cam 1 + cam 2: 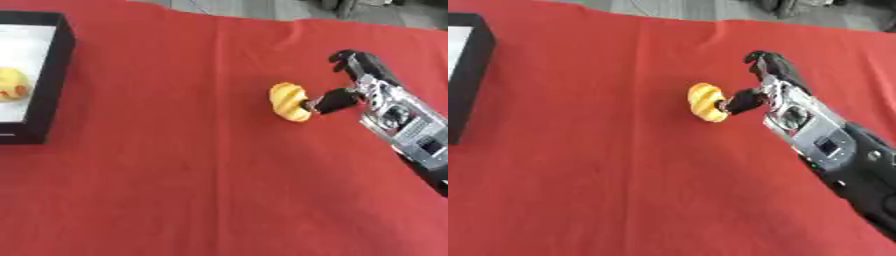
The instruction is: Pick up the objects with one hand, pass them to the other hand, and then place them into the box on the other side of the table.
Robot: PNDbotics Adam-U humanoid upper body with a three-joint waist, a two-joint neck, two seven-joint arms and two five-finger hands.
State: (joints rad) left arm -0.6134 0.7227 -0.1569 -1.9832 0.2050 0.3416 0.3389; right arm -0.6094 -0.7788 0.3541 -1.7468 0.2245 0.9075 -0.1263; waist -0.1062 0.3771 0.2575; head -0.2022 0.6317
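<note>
A yellow ridged object lies on the red cloth, a little right of the middle. My right hand comes in from the right edge and sits just to the object's right. Its thumb reaches left and touches the object's right side. Its fingers stretch toward the far side, apart from the object, with nothing between them. The black box with a white floor stands at the left edge and holds a yellow object with red marks. My left hand shows in no view.
The red cloth covers the table, and its far edge runs along the top against a grey floor. The box's right wall stands upright at the left.
</note>
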